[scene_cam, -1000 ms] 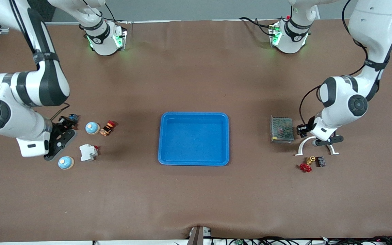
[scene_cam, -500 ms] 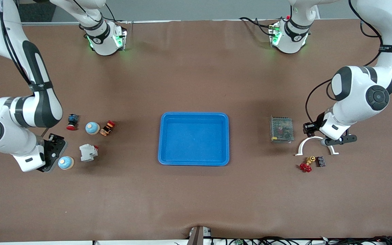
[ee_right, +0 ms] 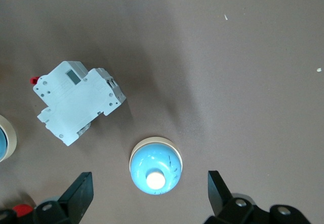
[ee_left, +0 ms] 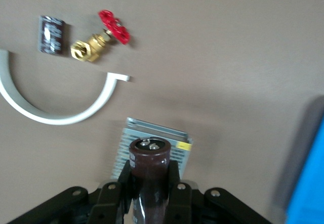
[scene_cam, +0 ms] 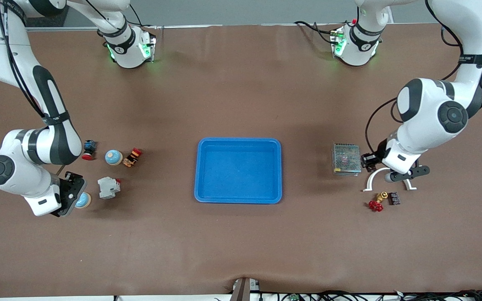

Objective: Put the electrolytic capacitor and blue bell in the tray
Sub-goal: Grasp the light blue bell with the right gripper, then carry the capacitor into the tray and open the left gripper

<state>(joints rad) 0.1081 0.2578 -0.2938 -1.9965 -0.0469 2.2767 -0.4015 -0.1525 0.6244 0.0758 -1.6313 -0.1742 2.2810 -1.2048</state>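
A dark brown electrolytic capacitor (ee_left: 149, 155) stands upright between the fingers of my left gripper (ee_left: 149, 176), which is shut on it. That left gripper (scene_cam: 396, 174) hangs over the white arc (scene_cam: 373, 179), beside the metal power supply (scene_cam: 346, 159). My right gripper (ee_right: 150, 191) is open and low over a blue bell (ee_right: 155, 164), one finger on each side, not touching. In the front view that blue bell (scene_cam: 83, 201) is half hidden under the right gripper (scene_cam: 71, 195). The bright blue tray (scene_cam: 238, 140) lies empty at the table's middle.
A second blue bell (scene_cam: 113, 157), a red-orange button (scene_cam: 132, 157), a blue-red button (scene_cam: 88, 149) and a white circuit breaker (scene_cam: 108, 187) lie near the right gripper. A red-handled brass valve (scene_cam: 376, 204) and a smaller dark capacitor (scene_cam: 394, 198) lie near the white arc.
My right gripper has moved from the blue-red button toward the front camera and now straddles the nearer bell. The left arm rose and shifted, still holding the capacitor.
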